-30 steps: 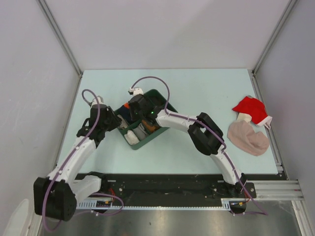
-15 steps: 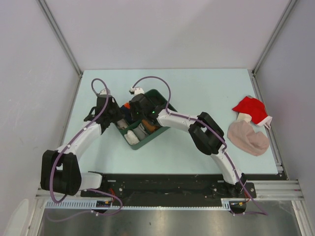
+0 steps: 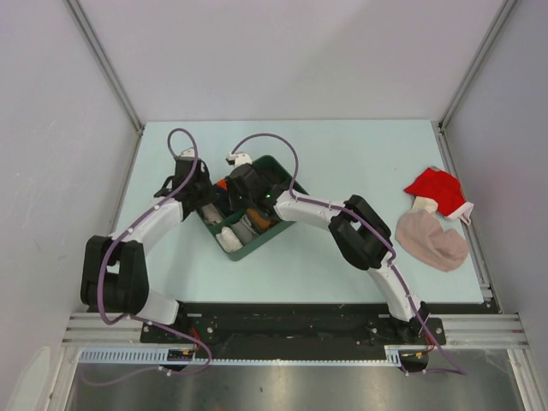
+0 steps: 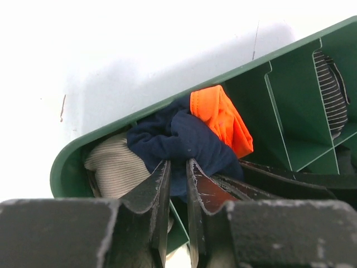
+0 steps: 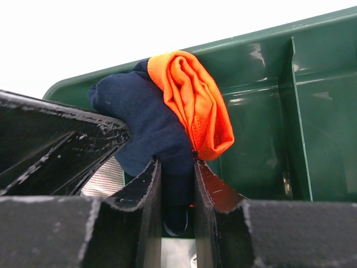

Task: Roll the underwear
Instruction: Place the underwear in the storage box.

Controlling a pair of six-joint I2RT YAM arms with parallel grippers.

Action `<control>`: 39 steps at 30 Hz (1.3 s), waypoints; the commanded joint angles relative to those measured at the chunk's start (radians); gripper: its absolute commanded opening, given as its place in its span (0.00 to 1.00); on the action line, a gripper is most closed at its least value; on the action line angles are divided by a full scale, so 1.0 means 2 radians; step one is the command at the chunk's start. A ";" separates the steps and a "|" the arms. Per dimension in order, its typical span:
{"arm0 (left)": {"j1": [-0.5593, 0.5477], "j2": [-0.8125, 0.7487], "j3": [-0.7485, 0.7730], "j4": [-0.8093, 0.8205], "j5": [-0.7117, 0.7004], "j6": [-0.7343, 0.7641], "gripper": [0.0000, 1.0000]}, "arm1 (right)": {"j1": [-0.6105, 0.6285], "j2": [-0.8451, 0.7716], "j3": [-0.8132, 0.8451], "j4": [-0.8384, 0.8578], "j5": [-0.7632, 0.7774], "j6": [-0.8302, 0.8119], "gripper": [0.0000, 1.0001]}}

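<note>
The underwear (image 4: 187,139) is a bunched navy-blue roll with an orange band, sitting in the far-left corner of the green divided tray (image 3: 276,233). In the right wrist view the underwear (image 5: 162,120) bulges above the tray wall. My left gripper (image 4: 177,167) is nearly shut over its navy fabric, not yet gripping it. My right gripper (image 5: 175,167) is shut on the navy fabric just below the orange band. In the top view both grippers, the left (image 3: 205,190) and the right (image 3: 240,184), meet over the tray's far-left end, and the underwear (image 3: 221,182) shows only as an orange speck.
A beige ribbed roll (image 4: 114,167) sits beside the underwear in the tray; a striped roll (image 4: 330,92) lies in another compartment. A red cloth (image 3: 437,190) and a beige-pink cloth (image 3: 432,240) lie at the table's right edge.
My left arm has swung forward and right, bringing its gripper to the tray's far-left end. My right arm has stayed at the tray.
</note>
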 commanded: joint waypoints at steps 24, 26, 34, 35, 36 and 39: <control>0.002 0.099 0.045 0.018 0.001 0.028 0.17 | -0.008 -0.079 -0.055 -0.037 -0.056 -0.059 0.44; 0.002 0.103 0.047 0.018 0.000 0.029 0.16 | -0.008 -0.089 -0.057 -0.036 -0.056 -0.064 0.46; 0.002 0.103 0.057 0.008 0.000 0.034 0.16 | -0.018 -0.123 -0.068 -0.029 -0.055 -0.080 0.47; 0.002 0.100 0.058 0.008 0.000 0.035 0.16 | -0.019 -0.131 -0.070 -0.031 -0.056 -0.083 0.46; 0.002 0.098 0.059 0.007 0.001 0.035 0.16 | -0.024 -0.135 -0.072 -0.030 -0.056 -0.084 0.45; 0.002 0.086 0.059 0.004 0.002 0.034 0.16 | -0.031 -0.153 -0.081 -0.027 -0.056 -0.089 0.44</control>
